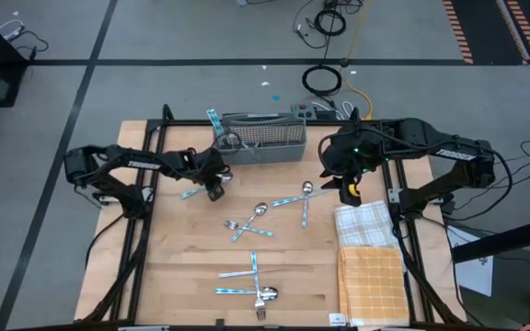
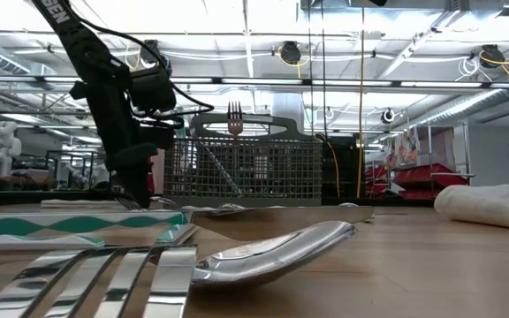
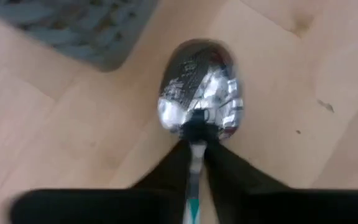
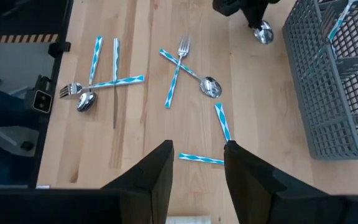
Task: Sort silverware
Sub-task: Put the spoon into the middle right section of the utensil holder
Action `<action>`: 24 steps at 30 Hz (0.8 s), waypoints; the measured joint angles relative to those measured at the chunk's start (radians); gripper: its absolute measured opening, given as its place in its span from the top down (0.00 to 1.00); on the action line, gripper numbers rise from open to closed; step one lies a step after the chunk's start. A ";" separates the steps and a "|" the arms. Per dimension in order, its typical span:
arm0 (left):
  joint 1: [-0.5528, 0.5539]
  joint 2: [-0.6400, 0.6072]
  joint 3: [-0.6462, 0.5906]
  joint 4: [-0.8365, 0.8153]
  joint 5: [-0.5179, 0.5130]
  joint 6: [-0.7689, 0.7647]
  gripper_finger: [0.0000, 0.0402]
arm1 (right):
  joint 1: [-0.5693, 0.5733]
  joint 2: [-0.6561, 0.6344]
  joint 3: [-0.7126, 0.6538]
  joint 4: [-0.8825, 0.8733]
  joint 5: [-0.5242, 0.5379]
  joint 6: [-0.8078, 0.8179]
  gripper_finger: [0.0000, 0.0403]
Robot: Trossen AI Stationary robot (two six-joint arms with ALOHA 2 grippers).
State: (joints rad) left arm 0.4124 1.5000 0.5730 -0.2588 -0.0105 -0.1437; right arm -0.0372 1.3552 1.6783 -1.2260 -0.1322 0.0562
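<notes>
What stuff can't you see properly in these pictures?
- Silver spoon with blue-patterned handle: in the left wrist view, the left gripper hides most of its handle.
- Grey mesh basket: in the low view, the mesh blurs what's inside, except one fork sticking up.
- Right gripper: the right wrist view's edge cuts off its fingers' base.

White lettering runs along the upper link of the left arm [image 1: 141, 164], left of centre in the high view, and matching white lettering sits on the right arm [image 1: 454, 154] at the right of that view; both are too small to read for certain. In the low view, white capital letters stand on the dark arm link [image 2: 60, 16] at the upper left of the frame, cut off by the edge, so only an ending like "EN" shows. No other text, number or sign can be read.
</notes>
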 joint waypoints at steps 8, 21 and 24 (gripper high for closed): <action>-0.037 -0.089 0.021 -0.018 0.066 -0.206 0.97 | 0.000 -0.020 0.000 -0.062 -0.004 0.032 0.67; -0.186 -0.329 0.165 0.355 -0.112 -0.418 0.97 | 0.000 -0.249 0.000 -0.097 0.173 0.074 0.67; -0.212 -0.330 0.180 0.634 -0.282 -0.280 0.97 | 0.000 -0.310 0.000 -0.097 0.238 0.101 0.67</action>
State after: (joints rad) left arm 0.2007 1.1703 0.7528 0.3754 -0.2926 -0.4239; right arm -0.0376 1.0454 1.6783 -1.3228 0.1058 0.1572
